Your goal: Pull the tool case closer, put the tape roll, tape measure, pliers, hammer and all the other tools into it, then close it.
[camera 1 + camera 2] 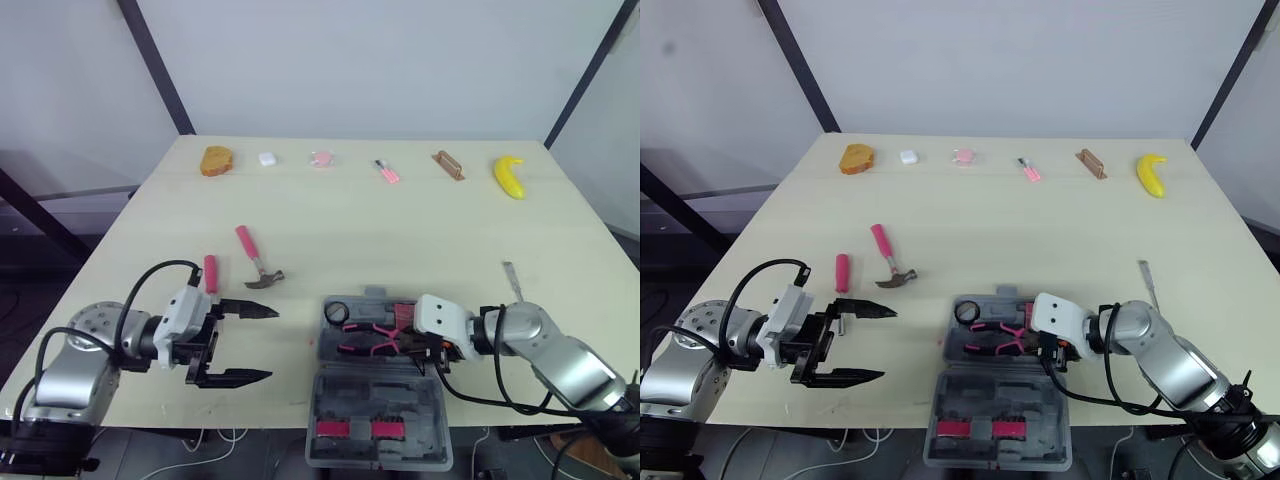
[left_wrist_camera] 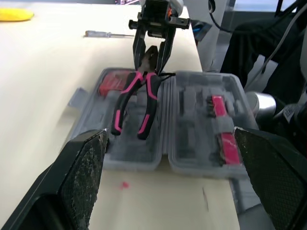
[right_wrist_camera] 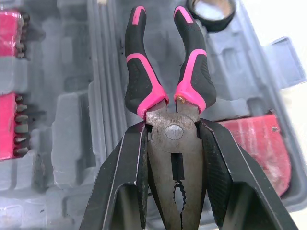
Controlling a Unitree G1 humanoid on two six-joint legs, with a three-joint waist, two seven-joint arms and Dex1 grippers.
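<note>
The grey tool case (image 1: 330,400) lies open at the table's front edge, its lid half nearest me. In its tray are a black tape roll (image 1: 336,312) and a red tape measure (image 3: 259,139). My right gripper (image 3: 172,125) is shut on the head of the pink-and-black pliers (image 1: 365,338), whose handles reach over the tray. Left of the case, my left gripper (image 1: 270,344) stands open above the bare table with nothing in it. The pink-handled hammer (image 1: 255,262) and a pink handle piece (image 1: 210,272) lie beyond the left gripper. A screwdriver (image 1: 512,280) lies to the right of the case.
Along the far edge sit a bread piece (image 1: 217,160), a small white item (image 1: 267,158), a pink item (image 1: 321,158), a small pink tool (image 1: 387,171), a brown block (image 1: 447,165) and a banana (image 1: 509,176).
</note>
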